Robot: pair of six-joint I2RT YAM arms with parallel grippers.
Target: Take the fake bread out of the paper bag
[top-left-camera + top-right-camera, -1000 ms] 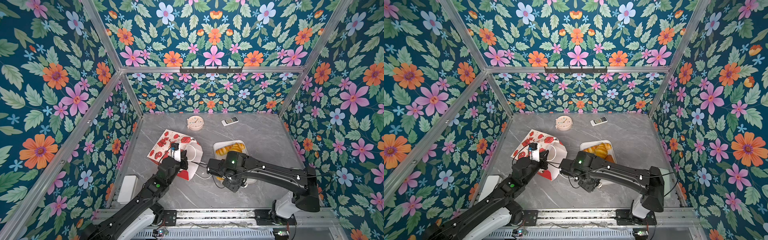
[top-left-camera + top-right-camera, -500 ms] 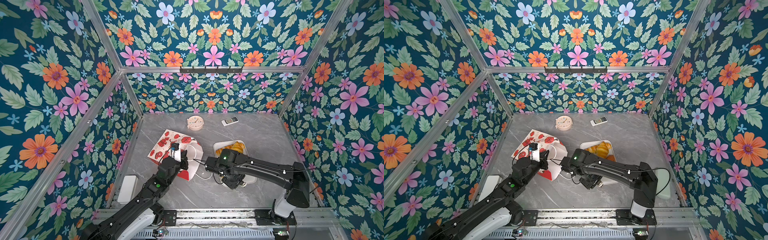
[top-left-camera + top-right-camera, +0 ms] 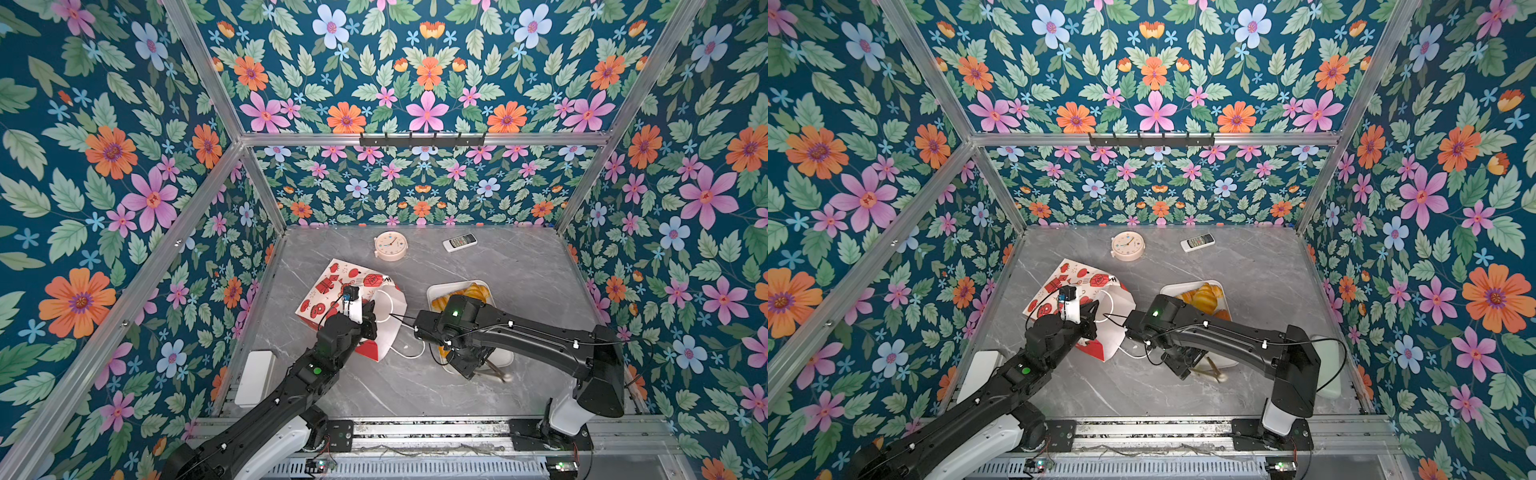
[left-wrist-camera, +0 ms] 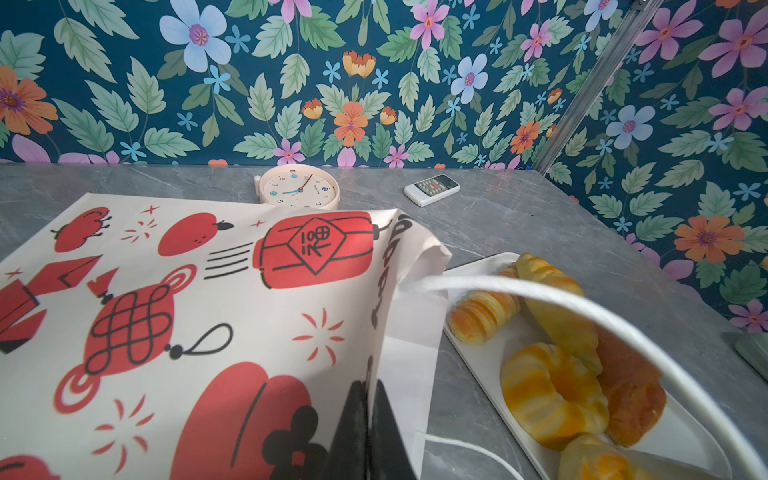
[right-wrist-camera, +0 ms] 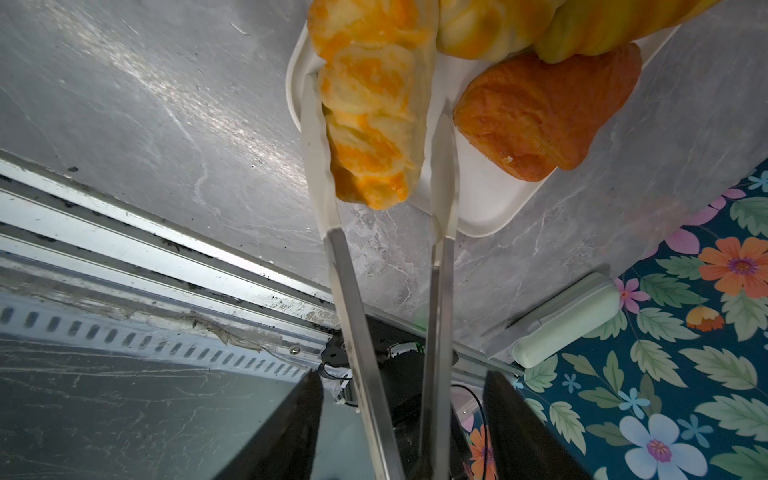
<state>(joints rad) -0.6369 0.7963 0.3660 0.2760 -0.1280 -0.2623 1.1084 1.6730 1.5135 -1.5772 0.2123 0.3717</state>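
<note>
The right wrist view alone shows the right fingers spread around tongs straddling bread; the left fingers pinch the bag.

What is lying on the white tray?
Golden toy pastries, one brown pastry; tongs straddle a braided piece. In both top views the right arm covers the tray's middle.

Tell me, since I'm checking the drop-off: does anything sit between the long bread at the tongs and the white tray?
Nothing visible does. The long bread is between the tongs' white tips, directly over the tray's corner, one end past the rim. The brown pastry lies beside it, not under it.
</note>
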